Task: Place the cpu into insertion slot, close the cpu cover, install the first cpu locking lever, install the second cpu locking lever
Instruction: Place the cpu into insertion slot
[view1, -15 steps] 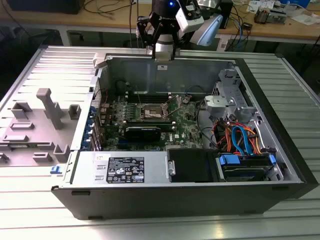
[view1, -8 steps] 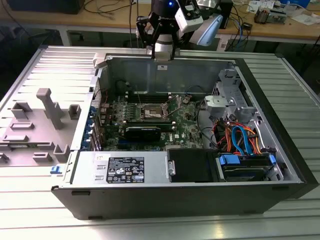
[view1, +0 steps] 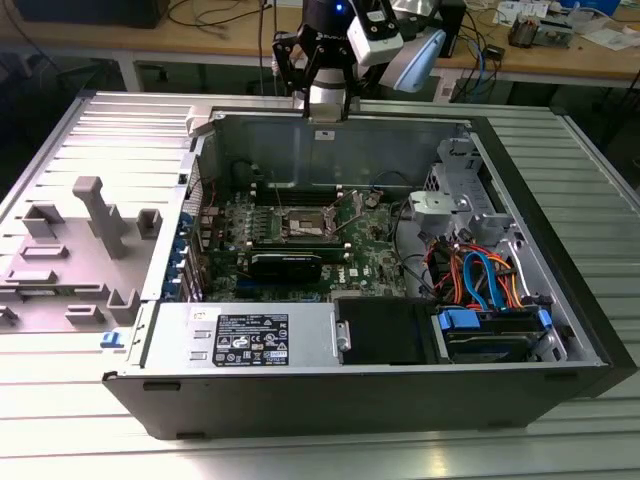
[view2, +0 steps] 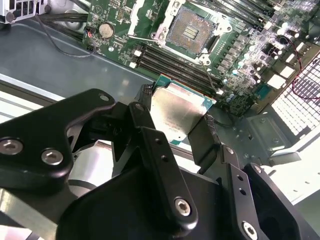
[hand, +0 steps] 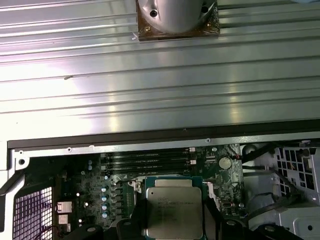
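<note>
While pinching the cpu by two opposite edges in the pincer, hangs over the rear wall of the case, well apart from the slot. Shows the slot bare, contacts exposed. Leaves, by judgement, all four steps undone: insertion, closing, both levers.

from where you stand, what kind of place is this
Probably a robotics or electronics lab: an open desktop computer case sits on a ribbed metal table, a wooden workbench strewn with cables runs behind, and the hand grips a cpu.
</note>
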